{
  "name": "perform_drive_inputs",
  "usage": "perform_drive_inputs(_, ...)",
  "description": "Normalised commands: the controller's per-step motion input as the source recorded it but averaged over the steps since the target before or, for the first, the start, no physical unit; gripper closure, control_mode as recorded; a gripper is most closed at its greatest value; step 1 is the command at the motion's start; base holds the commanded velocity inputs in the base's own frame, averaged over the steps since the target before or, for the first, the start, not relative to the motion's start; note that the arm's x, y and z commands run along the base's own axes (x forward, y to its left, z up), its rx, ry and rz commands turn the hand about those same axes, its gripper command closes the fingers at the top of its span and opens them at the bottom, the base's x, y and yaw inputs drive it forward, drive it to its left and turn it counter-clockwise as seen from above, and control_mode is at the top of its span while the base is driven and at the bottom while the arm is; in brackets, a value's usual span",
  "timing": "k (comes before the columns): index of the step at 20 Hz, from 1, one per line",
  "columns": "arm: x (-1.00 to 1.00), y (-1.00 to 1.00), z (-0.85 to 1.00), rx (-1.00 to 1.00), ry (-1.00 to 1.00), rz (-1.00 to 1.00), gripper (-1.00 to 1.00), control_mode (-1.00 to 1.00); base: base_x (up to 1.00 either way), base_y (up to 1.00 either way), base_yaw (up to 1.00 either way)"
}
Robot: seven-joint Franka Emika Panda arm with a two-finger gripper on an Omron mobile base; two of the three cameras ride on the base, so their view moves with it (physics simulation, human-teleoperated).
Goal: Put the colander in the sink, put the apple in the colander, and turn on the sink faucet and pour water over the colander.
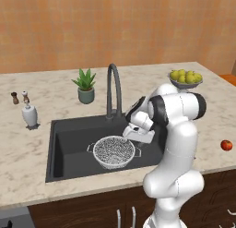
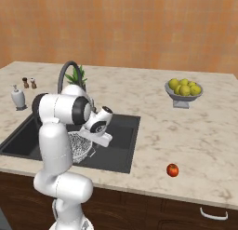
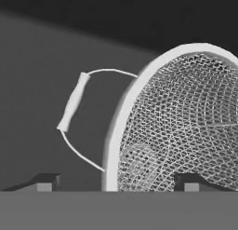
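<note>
The silvery mesh colander (image 1: 113, 151) (image 2: 79, 145) sits upright on the floor of the dark grey sink (image 1: 69, 139) (image 2: 122, 145). My gripper (image 1: 138, 140) (image 2: 94, 143) (image 3: 117, 182) hangs open just above its right rim, fingers pointing down. In the hand view the colander's rim (image 3: 122, 117) runs between the two spread fingertips (image 3: 44, 183), and its wire side handle (image 3: 72, 103) lies to the left. The gooseneck faucet (image 1: 113, 84) (image 2: 65, 74) arches over the basin's back edge. The red apple (image 1: 226, 145) (image 2: 172, 170) rests on the counter to the right of the sink, well clear of the gripper.
A grey bowl of yellow-green fruits (image 1: 185, 79) (image 2: 184, 90) stands at the back right. A potted plant (image 1: 85, 85) (image 2: 76, 76) is behind the faucet. A soap dispenser (image 1: 30, 115) (image 2: 18, 98) and two shakers (image 1: 20, 98) (image 2: 29, 82) stand left of the sink.
</note>
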Motion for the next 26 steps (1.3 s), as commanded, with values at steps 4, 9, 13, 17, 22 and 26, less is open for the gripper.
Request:
perform_drive_inputs(4,-0.27,-0.45,0.57,0.0,-0.01,0.0,-1.0,-1.0,0.0,0.0,0.0)
perform_drive_inputs(9,-0.31,-0.47,0.68,0.0,0.0,0.0,-1.0,-1.0,0.0,0.0,0.0)
perform_drive_inputs(13,-0.35,-0.41,0.74,0.0,0.02,-0.13,-1.0,-1.0,0.0,0.0,0.0)
perform_drive_inputs(17,-0.35,-0.4,0.69,0.0,0.06,-0.21,-1.0,-1.0,0.0,0.0,0.0)
perform_drive_inputs(22,-0.44,-0.33,0.55,0.0,0.08,-0.45,-1.0,-1.0,0.0,0.0,0.0)
perform_drive_inputs(26,-0.47,-0.32,0.43,0.0,0.13,-0.57,-1.0,-1.0,0.0,0.0,0.0)
